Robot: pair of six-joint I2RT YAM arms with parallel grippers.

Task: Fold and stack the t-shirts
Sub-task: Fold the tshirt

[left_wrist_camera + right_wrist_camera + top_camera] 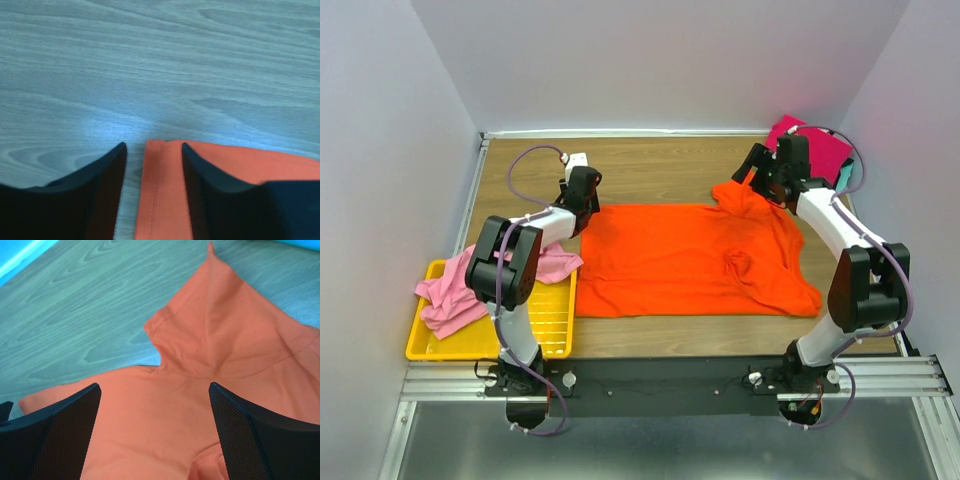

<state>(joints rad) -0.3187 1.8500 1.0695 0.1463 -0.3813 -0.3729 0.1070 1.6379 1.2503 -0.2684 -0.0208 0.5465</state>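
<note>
1. Pale walls close in a wood-grain table point(660, 165), and the orange t-shirt point(680, 260) lies spread flat across its middle, with a small pucker right of its centre.
2. Off the orange t-shirt's left edge, a pink t-shirt point(450, 300) is heaped in a yellow mesh tray point(555, 320), spilling over the tray's rim.
3. Beyond the orange t-shirt's far right corner lies a folded magenta shirt point(820, 150), with a sliver of teal cloth point(845, 178) showing beside it.
4. The left gripper point(152, 145) is at the orange t-shirt's far left corner. Its jaws are parted and straddle the stitched hem edge. Whether the tips touch the cloth cannot be told.
5. The right gripper point(155, 387) hovers over the orange t-shirt's far right sleeve, near the armpit notch, with its jaws spread wide and holding nothing.
6. The orange cloth looks thin, light and limp, so it should sag and crease when lifted and drag across the wood instead of sliding as one piece.
7. The double-stitched hem corner and the sleeve seam look like the firmest places to pinch. Taking both far corners together would likely keep the fold line straight.
8. A shallow pinch risks catching one layer only, or slipping off the edge.
</note>
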